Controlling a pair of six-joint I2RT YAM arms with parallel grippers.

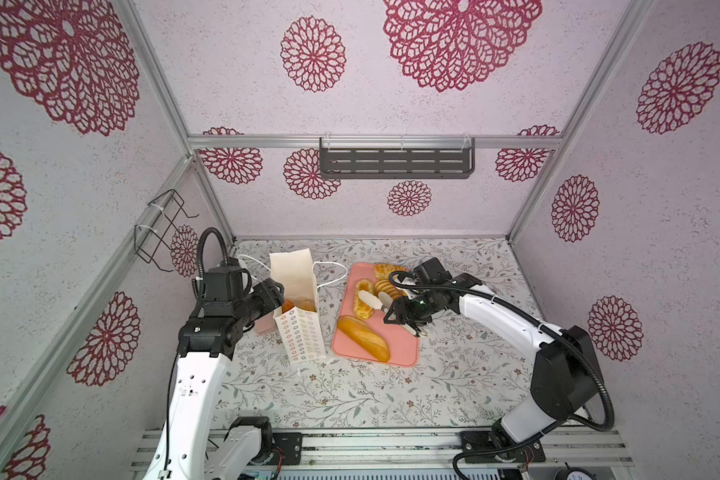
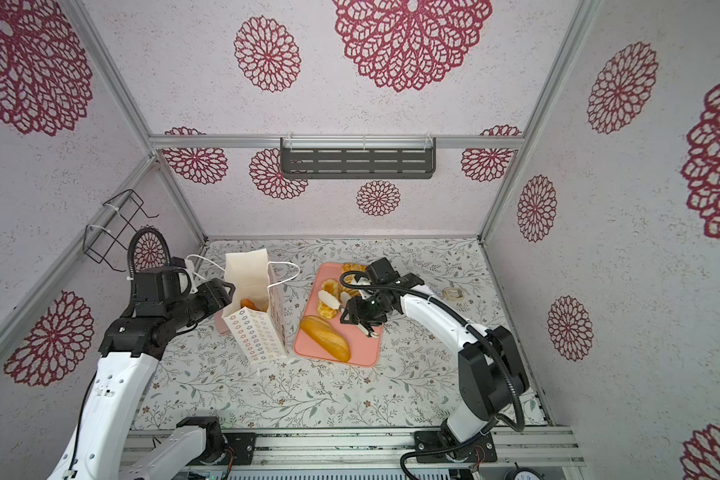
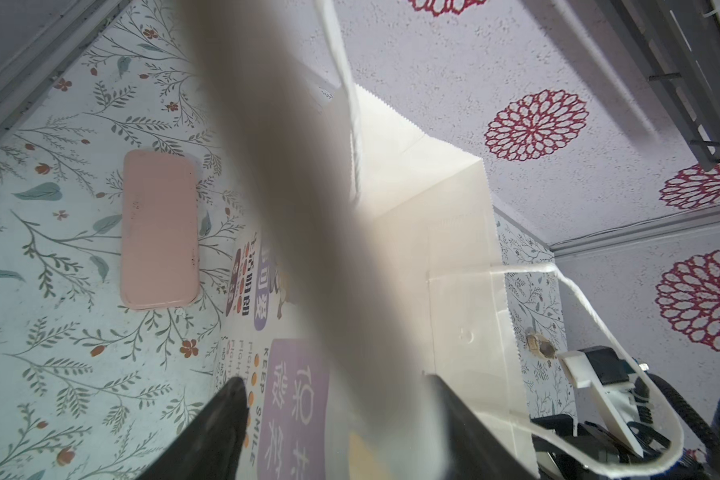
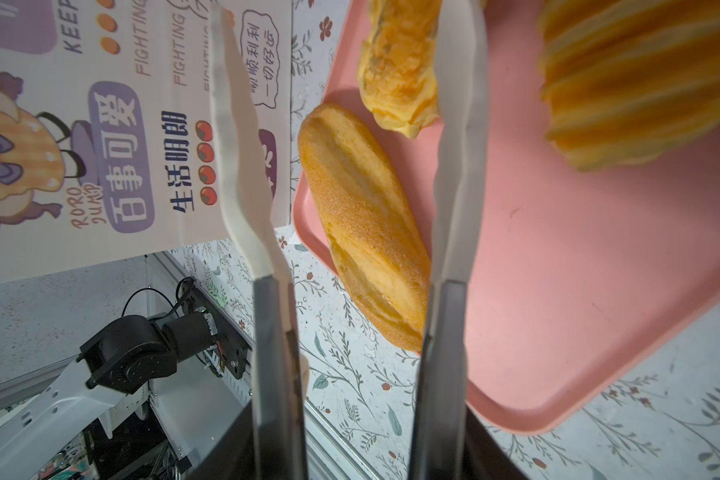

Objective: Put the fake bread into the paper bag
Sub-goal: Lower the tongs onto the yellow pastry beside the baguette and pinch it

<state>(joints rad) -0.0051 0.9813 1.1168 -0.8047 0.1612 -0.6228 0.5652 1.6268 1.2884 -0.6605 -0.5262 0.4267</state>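
In both top views the tips of the left claw [image 1: 280, 300] vanish behind the wall of the paper bag [image 1: 304, 336], so its grip cannot be read — the left wrist view gives only a blurred pale band [image 3: 308, 232] across its middle. Of the fake bread [image 1: 298, 305] inside, only golden tops show. The right arm [image 1: 433, 286] covers part of the pastries [image 1: 385, 270] at the far end of the pink tray [image 1: 400, 345]. In the right wrist view the ridged loaf [image 4: 641, 83] is cut by the picture's edge. A pale thing [image 2: 453, 293] on the bench [image 2: 350, 395] is too small to name.
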